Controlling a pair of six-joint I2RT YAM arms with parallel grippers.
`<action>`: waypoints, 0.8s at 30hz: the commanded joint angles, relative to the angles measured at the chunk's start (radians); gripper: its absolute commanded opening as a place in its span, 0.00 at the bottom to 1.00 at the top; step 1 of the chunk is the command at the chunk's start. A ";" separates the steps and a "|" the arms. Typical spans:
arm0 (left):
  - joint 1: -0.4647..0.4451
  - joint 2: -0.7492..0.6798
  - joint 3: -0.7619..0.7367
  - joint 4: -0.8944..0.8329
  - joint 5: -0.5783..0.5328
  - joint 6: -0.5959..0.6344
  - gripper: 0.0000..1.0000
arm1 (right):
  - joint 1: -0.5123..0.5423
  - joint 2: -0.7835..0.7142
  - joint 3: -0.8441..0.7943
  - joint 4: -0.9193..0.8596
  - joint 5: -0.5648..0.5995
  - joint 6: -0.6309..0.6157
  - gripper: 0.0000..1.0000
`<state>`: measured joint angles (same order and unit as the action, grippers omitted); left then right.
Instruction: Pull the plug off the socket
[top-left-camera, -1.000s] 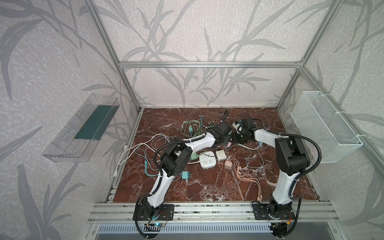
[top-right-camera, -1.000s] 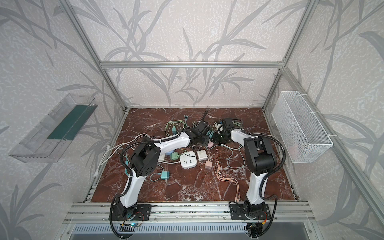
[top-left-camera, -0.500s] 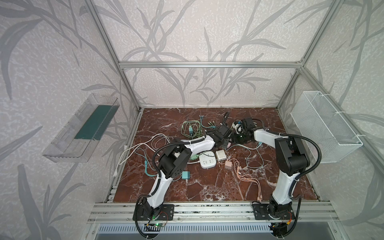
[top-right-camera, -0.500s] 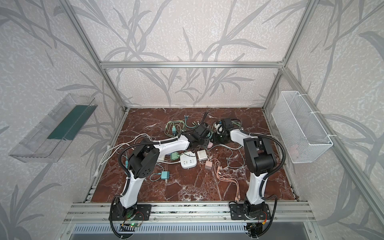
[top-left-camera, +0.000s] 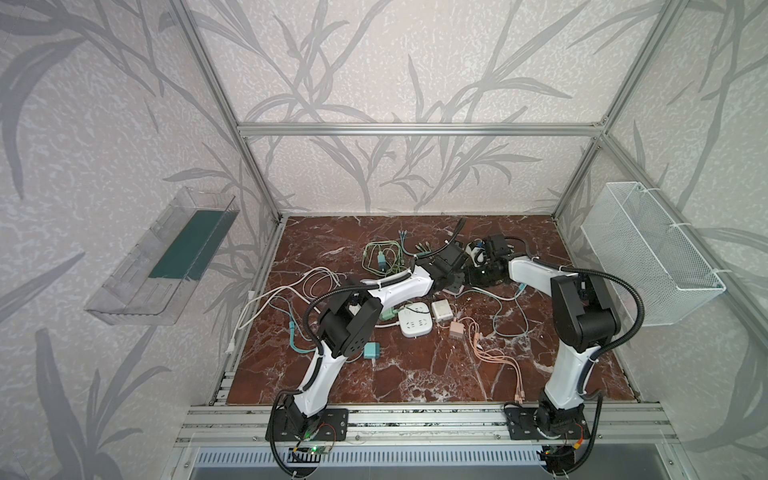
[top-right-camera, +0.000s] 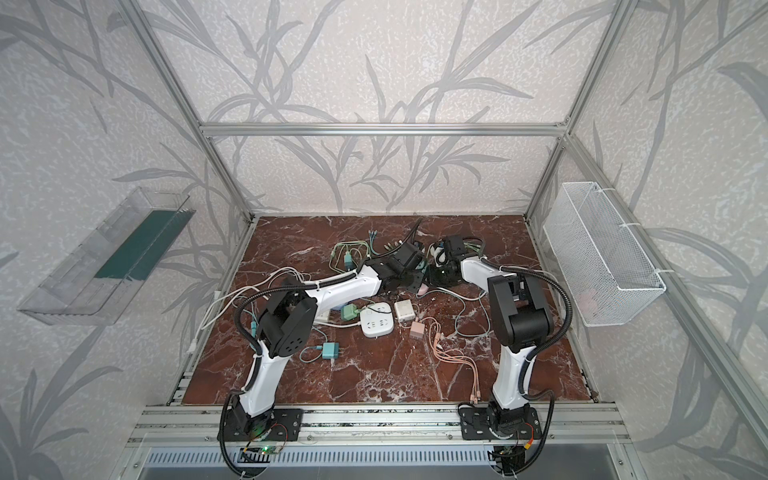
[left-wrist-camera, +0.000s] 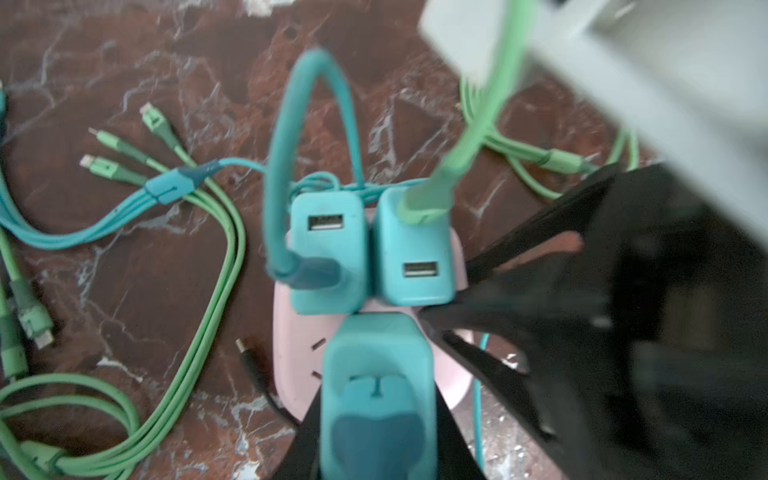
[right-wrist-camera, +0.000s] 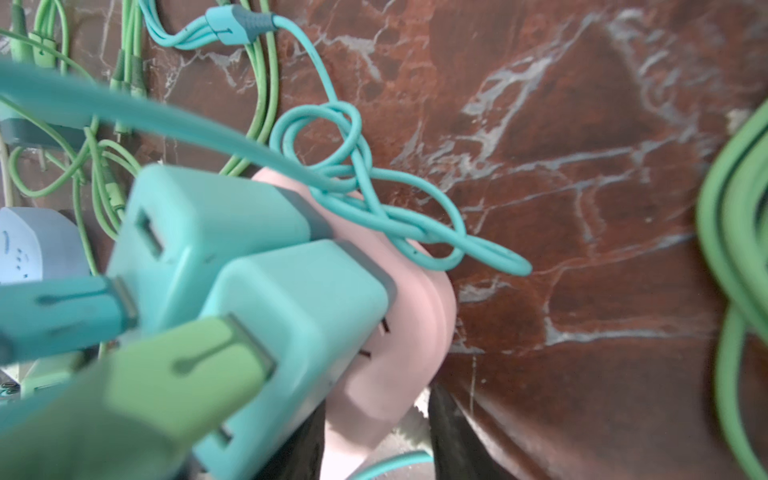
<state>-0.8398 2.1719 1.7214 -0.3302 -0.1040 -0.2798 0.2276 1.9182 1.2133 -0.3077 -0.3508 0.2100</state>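
A pink socket (left-wrist-camera: 299, 353) lies at the back middle of the marble floor, with two teal USB chargers (left-wrist-camera: 328, 257) plugged into it. My left gripper (left-wrist-camera: 378, 415) is shut on a teal plug (left-wrist-camera: 378, 374) at the socket's near end. The plug's pins are hidden, so I cannot tell whether they sit in the socket. My right gripper (right-wrist-camera: 374, 432) is shut on the socket's (right-wrist-camera: 399, 353) edge, with a black finger (right-wrist-camera: 449, 424) on each side. In both top views the two grippers (top-left-camera: 451, 286) (top-right-camera: 432, 276) meet over the socket.
Green and teal cables (top-left-camera: 382, 257) tangle behind the socket. In front lie a white power strip (top-left-camera: 413, 324), a white adapter (top-left-camera: 441, 309), a pink charger (top-left-camera: 457, 331) with cables and a teal charger (top-left-camera: 372, 351). A wire basket (top-left-camera: 648, 253) hangs on the right wall and a clear tray (top-left-camera: 166, 257) on the left.
The left wrist has shifted only slightly by the socket. Both grips stay as they were.
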 joint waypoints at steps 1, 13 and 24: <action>-0.006 -0.014 0.023 0.045 0.016 0.017 0.20 | 0.001 0.028 0.009 -0.086 0.061 -0.023 0.41; 0.015 -0.062 -0.037 0.049 0.008 -0.036 0.19 | -0.002 0.015 -0.006 -0.059 0.034 -0.023 0.44; 0.071 -0.208 -0.260 0.179 0.057 -0.147 0.19 | -0.005 -0.016 -0.038 0.026 -0.031 -0.025 0.50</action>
<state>-0.7811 2.0258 1.4944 -0.2226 -0.0708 -0.3851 0.2234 1.9179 1.1988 -0.2783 -0.3756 0.1963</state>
